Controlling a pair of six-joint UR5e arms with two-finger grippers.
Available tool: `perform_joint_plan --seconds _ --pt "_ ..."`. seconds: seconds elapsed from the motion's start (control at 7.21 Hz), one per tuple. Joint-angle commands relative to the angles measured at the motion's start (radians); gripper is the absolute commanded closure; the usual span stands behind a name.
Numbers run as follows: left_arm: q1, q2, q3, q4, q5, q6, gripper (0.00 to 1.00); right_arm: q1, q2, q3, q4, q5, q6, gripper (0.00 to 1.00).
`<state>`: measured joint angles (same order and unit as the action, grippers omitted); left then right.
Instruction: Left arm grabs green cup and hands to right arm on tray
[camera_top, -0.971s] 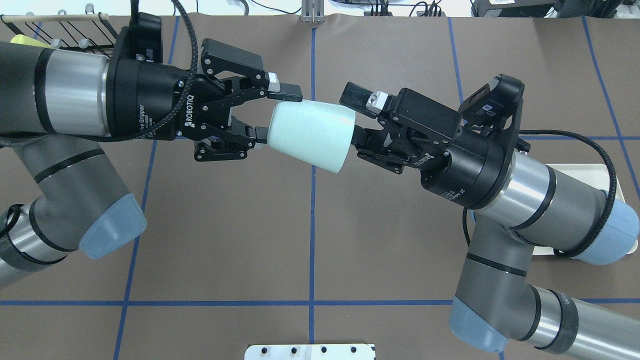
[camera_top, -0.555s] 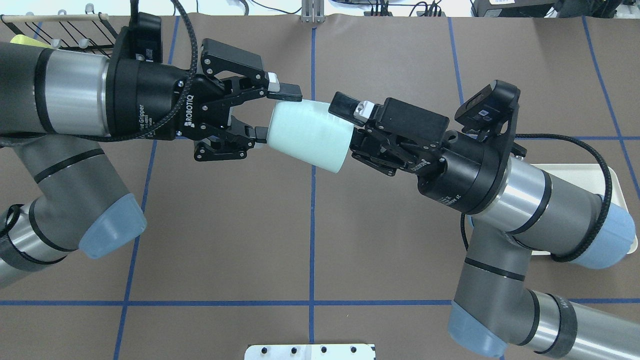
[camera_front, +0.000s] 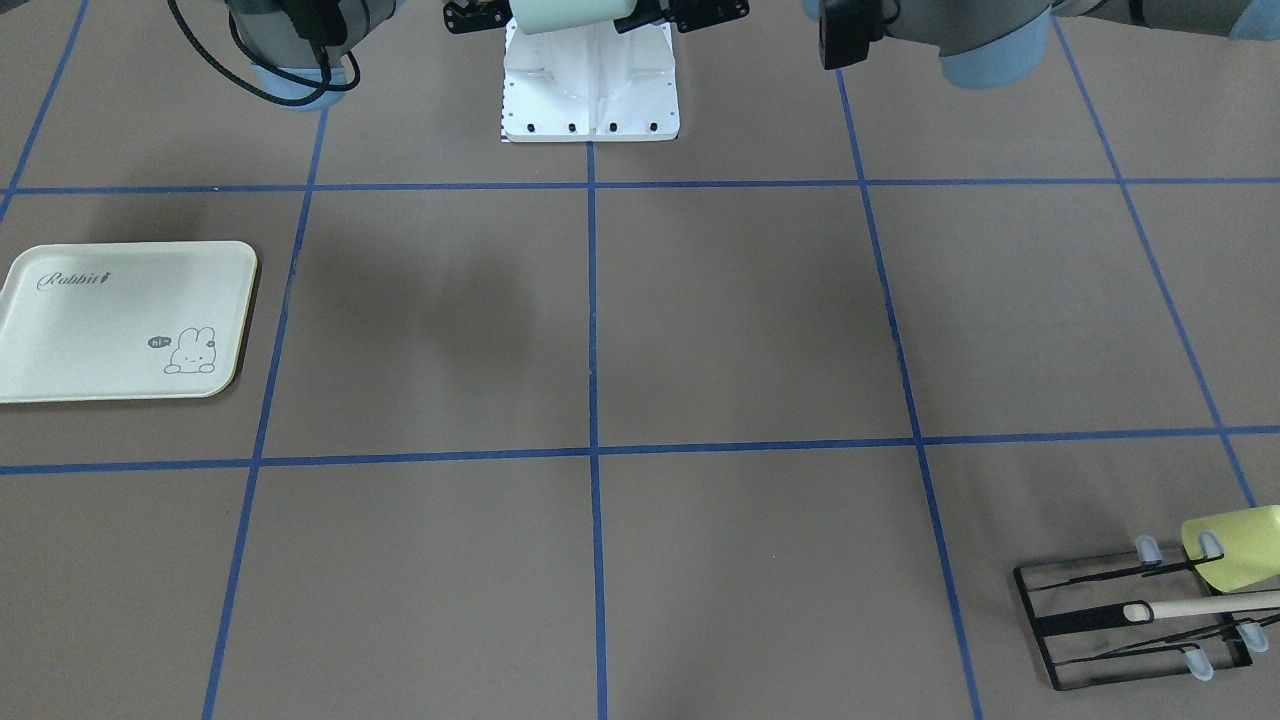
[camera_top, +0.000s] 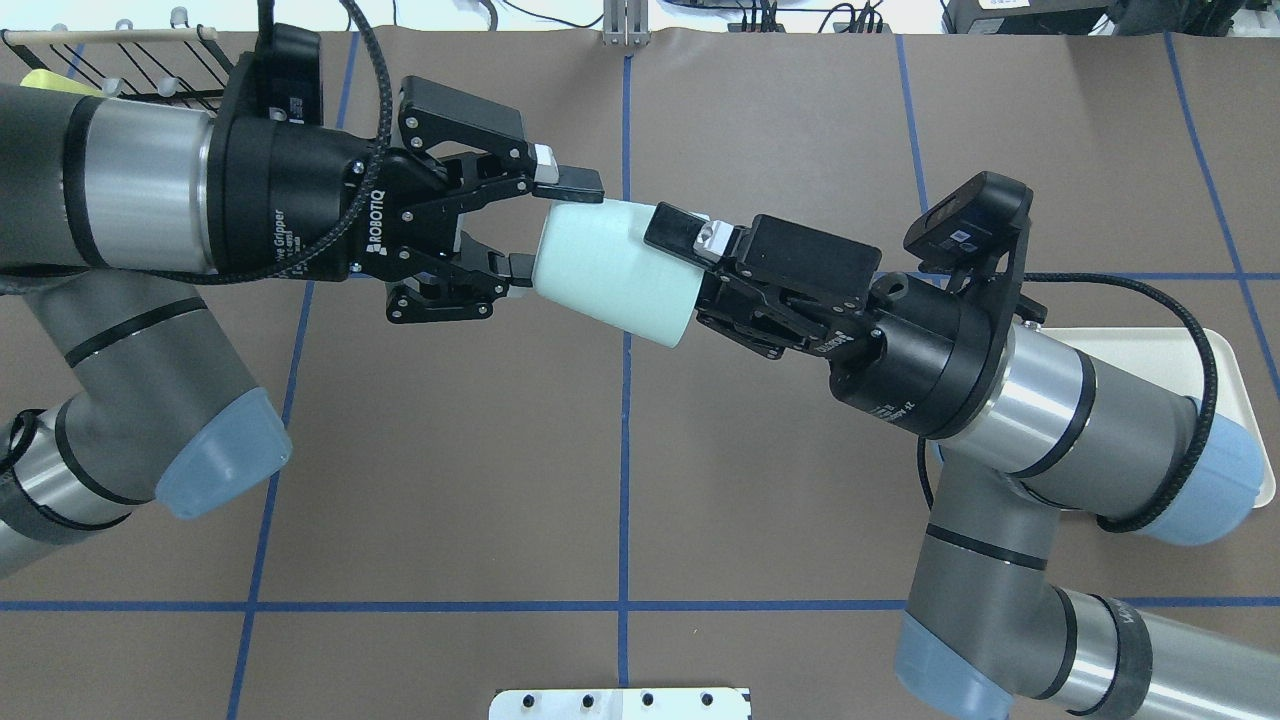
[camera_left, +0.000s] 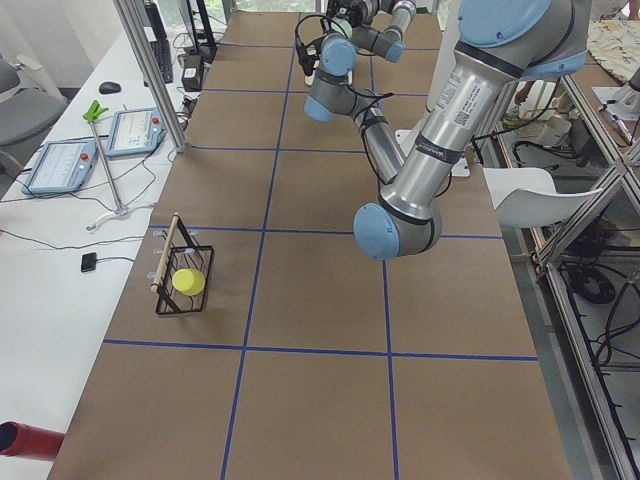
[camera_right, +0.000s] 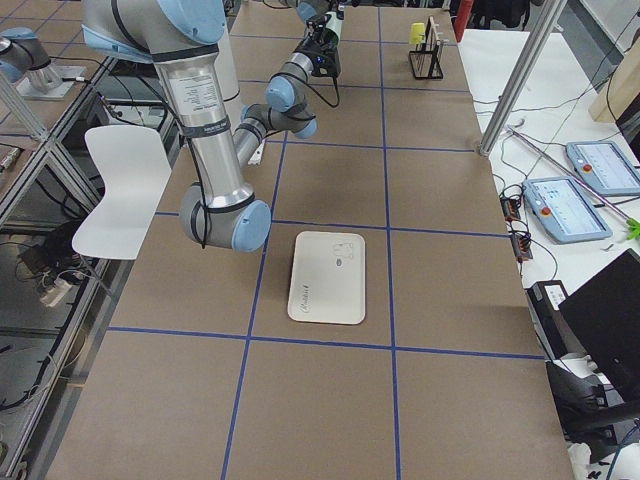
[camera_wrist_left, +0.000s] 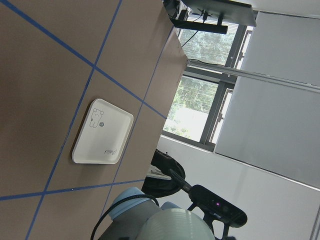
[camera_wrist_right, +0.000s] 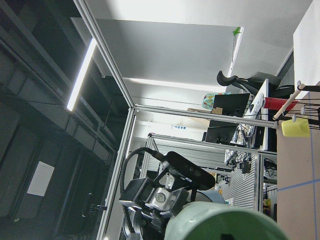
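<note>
The green cup (camera_top: 610, 268) is held in mid-air on its side above the table's middle, its wide end toward my right arm. My left gripper (camera_top: 545, 226) is shut on the cup's narrow base end. My right gripper (camera_top: 690, 272) is open around the wide end; its upper finger (camera_top: 675, 229) lies over the cup's wall and its lower finger is hidden. The cup also shows at the top edge of the front-facing view (camera_front: 565, 12). The tray (camera_front: 120, 320) lies bare on the table, partly under my right arm in the overhead view (camera_top: 1228, 375).
A black wire rack (camera_front: 1130, 620) with a brighter yellow-green cup (camera_front: 1235, 545) stands at the table's far corner on my left side. A white base plate (camera_front: 590, 80) sits at the robot's edge. Blue tape lines cross the brown table.
My right gripper has moved left toward the cup; its upper finger now overlaps the cup's wide end. My left gripper and the cup have stayed still.
</note>
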<state>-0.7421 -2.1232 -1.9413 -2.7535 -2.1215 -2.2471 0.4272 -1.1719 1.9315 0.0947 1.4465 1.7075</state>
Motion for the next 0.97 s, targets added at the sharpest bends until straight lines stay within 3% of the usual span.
perform_joint_plan --seconds 0.0,0.14,0.42,0.83 --pt "0.000 0.000 -0.001 0.000 0.000 0.000 0.52 -0.001 -0.002 0.001 0.000 0.000 0.000 0.75" --pt "0.000 -0.009 -0.001 0.000 0.000 0.015 0.01 -0.004 -0.002 0.001 -0.001 0.000 0.000 1.00" --pt "0.001 -0.014 -0.016 0.000 -0.005 0.033 0.00 -0.030 -0.002 0.003 -0.001 -0.049 0.003 1.00" --pt "-0.005 -0.008 -0.031 0.003 0.000 0.040 0.00 -0.030 -0.005 0.014 0.002 -0.049 0.003 1.00"
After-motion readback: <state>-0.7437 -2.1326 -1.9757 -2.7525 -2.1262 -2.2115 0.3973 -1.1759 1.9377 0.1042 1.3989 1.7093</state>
